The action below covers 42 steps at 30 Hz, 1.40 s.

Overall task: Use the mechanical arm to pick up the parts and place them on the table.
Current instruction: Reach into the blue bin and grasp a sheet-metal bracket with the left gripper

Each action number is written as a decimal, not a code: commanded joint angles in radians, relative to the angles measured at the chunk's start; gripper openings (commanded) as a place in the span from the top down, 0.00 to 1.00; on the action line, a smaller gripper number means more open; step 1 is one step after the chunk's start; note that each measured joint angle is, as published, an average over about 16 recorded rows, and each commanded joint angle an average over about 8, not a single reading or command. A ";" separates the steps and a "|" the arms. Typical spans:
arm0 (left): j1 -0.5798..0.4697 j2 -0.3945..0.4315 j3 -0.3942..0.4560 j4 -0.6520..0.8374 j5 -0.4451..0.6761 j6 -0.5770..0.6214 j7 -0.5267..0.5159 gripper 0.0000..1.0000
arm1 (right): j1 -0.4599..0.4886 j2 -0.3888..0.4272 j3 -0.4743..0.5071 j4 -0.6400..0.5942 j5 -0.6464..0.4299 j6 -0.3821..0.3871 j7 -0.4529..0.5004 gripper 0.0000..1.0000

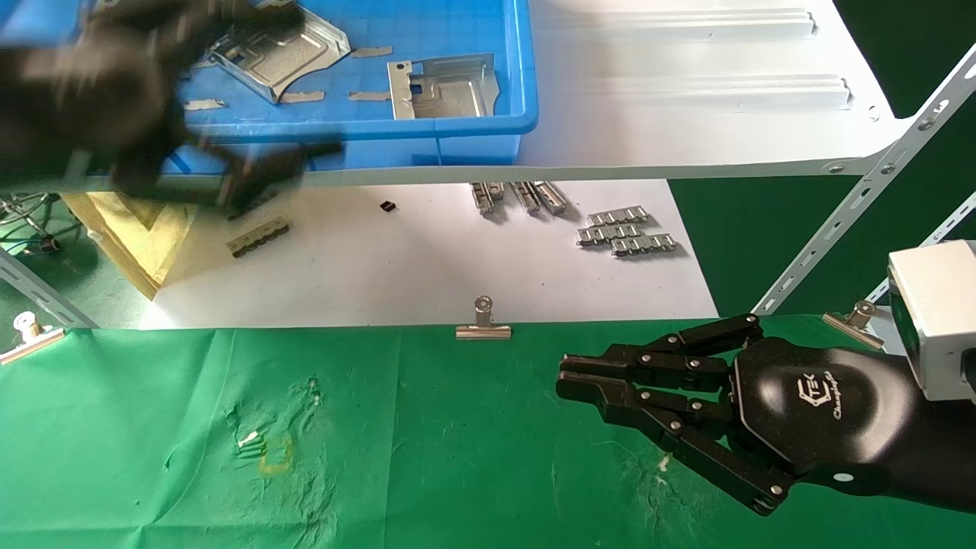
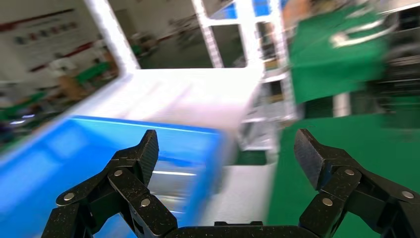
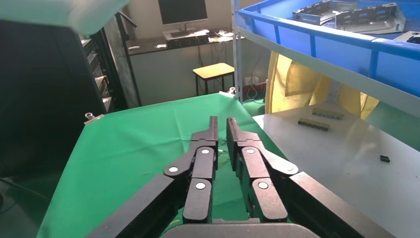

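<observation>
Three silver sheet-metal parts lie in the blue tray: two at the left, one at the right; they also show in the right wrist view. My left gripper is motion-blurred at the tray's front left edge. In its wrist view it is wide open and empty, over the tray's rim. My right gripper hovers well above the green-cloth table at the right. Its fingers are together and hold nothing.
The tray stands on a white shelf board. A lower white board carries small linked metal strips. A binder clip holds the cloth's far edge. Slanted shelf struts stand at the right. A yellow square mark is on the cloth.
</observation>
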 commanded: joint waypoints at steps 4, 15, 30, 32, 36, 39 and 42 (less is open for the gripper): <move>-0.226 0.127 0.081 0.232 0.187 -0.074 0.043 0.00 | 0.000 0.000 0.000 0.000 0.000 0.000 0.000 1.00; -0.454 0.348 0.173 0.702 0.419 -0.463 0.133 0.34 | 0.000 0.000 0.000 0.000 0.000 0.000 0.000 1.00; -0.505 0.387 0.213 0.894 0.487 -0.537 0.133 1.00 | 0.000 0.000 0.000 0.000 0.000 0.000 0.000 1.00; -0.503 0.385 0.212 0.902 0.485 -0.541 0.135 1.00 | 0.000 0.000 0.000 0.000 0.000 0.000 0.000 1.00; -0.500 0.380 0.208 0.918 0.479 -0.552 0.133 1.00 | 0.000 0.000 0.000 0.000 0.000 0.000 0.000 1.00; -0.498 0.377 0.206 0.927 0.476 -0.559 0.131 1.00 | 0.000 0.000 0.000 0.000 0.000 0.000 0.000 1.00; -0.497 0.374 0.206 0.931 0.476 -0.563 0.130 1.00 | 0.000 0.000 0.000 0.000 0.000 0.000 0.000 1.00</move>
